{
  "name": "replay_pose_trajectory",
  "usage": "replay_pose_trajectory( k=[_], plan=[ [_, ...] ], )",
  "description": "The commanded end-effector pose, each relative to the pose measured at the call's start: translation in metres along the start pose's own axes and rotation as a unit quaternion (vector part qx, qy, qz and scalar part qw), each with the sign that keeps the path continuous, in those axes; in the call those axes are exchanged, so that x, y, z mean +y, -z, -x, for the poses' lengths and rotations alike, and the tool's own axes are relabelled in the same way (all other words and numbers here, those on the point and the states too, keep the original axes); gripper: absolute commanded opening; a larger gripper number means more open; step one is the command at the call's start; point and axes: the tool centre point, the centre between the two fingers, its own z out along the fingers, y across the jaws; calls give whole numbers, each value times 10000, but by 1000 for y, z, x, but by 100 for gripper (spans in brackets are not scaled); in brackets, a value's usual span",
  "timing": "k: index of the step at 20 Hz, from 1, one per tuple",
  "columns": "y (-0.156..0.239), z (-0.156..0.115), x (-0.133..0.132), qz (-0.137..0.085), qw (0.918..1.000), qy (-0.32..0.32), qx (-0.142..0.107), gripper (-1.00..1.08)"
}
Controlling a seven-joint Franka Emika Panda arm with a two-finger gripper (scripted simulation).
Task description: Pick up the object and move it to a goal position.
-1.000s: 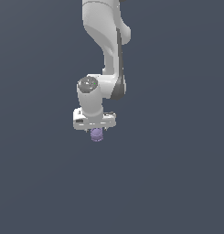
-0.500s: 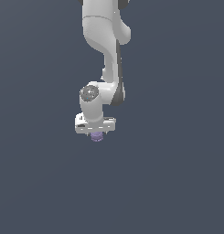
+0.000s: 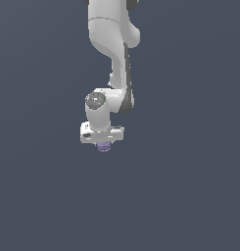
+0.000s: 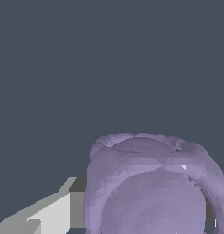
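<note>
Exterior view: pale purple object point(image 3: 104, 146), squat, axis roughly vertical, protruding just below the white gripper point(image 3: 103, 142), jaws closed on it; upper part hidden. Wrist view: object point(image 4: 152, 187) fills the frame corner, cut off by the edge, beside one pale finger point(image 4: 49, 212).

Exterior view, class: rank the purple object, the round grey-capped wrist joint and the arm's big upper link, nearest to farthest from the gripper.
1. Purple object: at the gripper, poking out just below the jaws.
2. Round grey-capped wrist joint: directly above the gripper.
3. Big upper link: highest up, at the view's top.
</note>
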Motion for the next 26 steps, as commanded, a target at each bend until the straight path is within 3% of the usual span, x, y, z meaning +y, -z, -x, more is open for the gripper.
replay_pose_trajectory(
  k=[1, 10, 26],
  plan=[
    [-1, 0, -1, -1, 10000, 5, 0, -100],
    [20, -3, 8, 0, 10000, 1, 1, -100],
    [120, -18, 46, -3, 10000, 5, 1, -100]
  ],
)
